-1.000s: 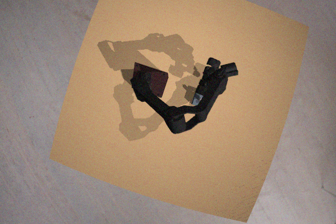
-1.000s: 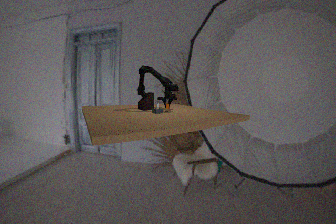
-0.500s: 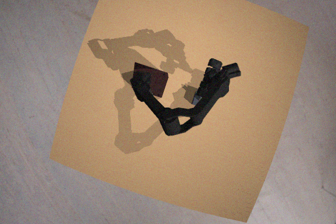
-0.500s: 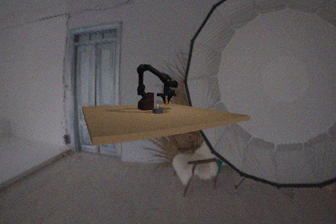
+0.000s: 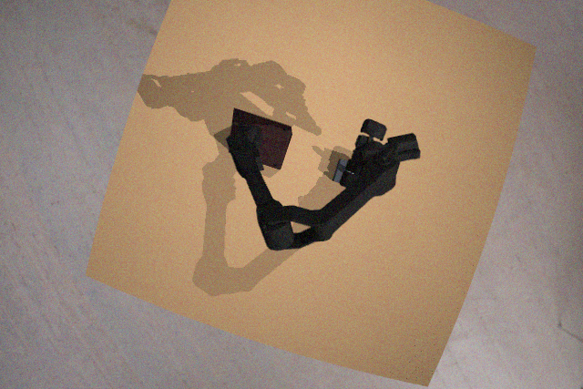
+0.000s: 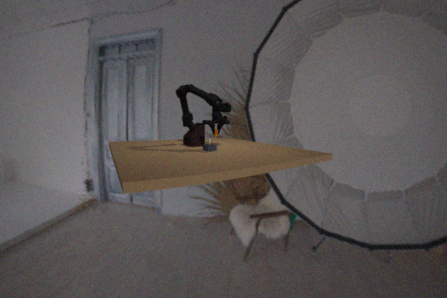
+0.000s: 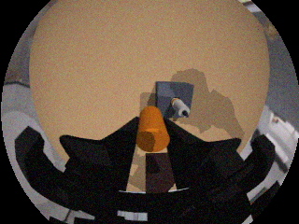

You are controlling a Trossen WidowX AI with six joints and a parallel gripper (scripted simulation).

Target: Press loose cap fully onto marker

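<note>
The orange cap [image 6: 216, 132] [image 7: 152, 131] is held in the air between the fingertips. My gripper [image 7: 150, 120] is shut on it, above the table. In the exterior view the cap hangs upright, higher than the marker and a little to its right. The white marker [image 6: 209, 139] [image 7: 181, 108] stands upright, uncapped, in the dark grey holder block [image 5: 340, 170] [image 6: 209, 147] [image 7: 167, 89]. In the wrist view the block lies just beyond the cap, slightly right. In the top view the arm hides the cap, the marker and part of the block.
The dark red-brown arm base [image 5: 275, 144] [image 6: 193, 137] [image 7: 160, 177] stands on the wooden table [image 5: 329, 291] [image 6: 162, 165] [image 7: 117, 42]. The arm's links bend out from it toward the block. Arm shadows fall across the table.
</note>
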